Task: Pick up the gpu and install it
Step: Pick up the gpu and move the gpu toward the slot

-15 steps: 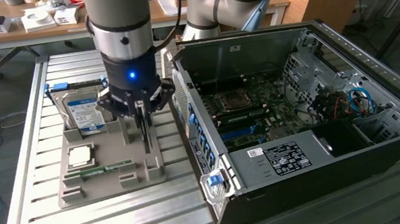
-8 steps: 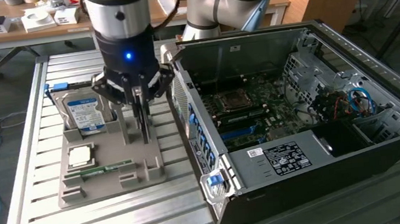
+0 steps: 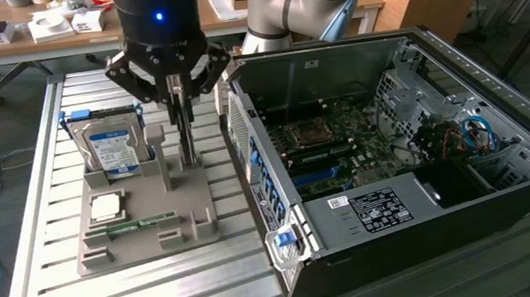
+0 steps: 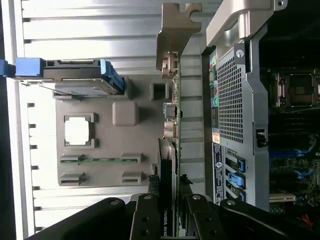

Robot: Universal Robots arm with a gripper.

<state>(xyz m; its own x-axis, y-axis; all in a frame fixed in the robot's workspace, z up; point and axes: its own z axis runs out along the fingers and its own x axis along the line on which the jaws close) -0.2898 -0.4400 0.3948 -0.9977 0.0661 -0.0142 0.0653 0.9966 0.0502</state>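
Note:
The gpu (image 3: 187, 138) hangs upright and edge-on above the end of the grey holder (image 3: 188, 203) nearest the case. My gripper (image 3: 180, 113) holds it from above and is shut on its upper part. In the wrist view the gpu (image 4: 170, 145) runs as a thin dark card between my two black fingers (image 4: 149, 212), with its silver bracket (image 4: 175, 35) at the far end. I cannot tell whether the card has left the slot. The open computer case (image 3: 368, 208) lies next to the holder, its motherboard (image 3: 337, 141) exposed.
On the same holder stand a silver hard drive (image 3: 112, 145) with a blue label, a square processor (image 3: 105, 206) and a green memory stick (image 3: 141, 224). All rest on a slatted aluminium table (image 3: 162, 290). The case's perforated rear panel (image 4: 230, 95) is close beside the card.

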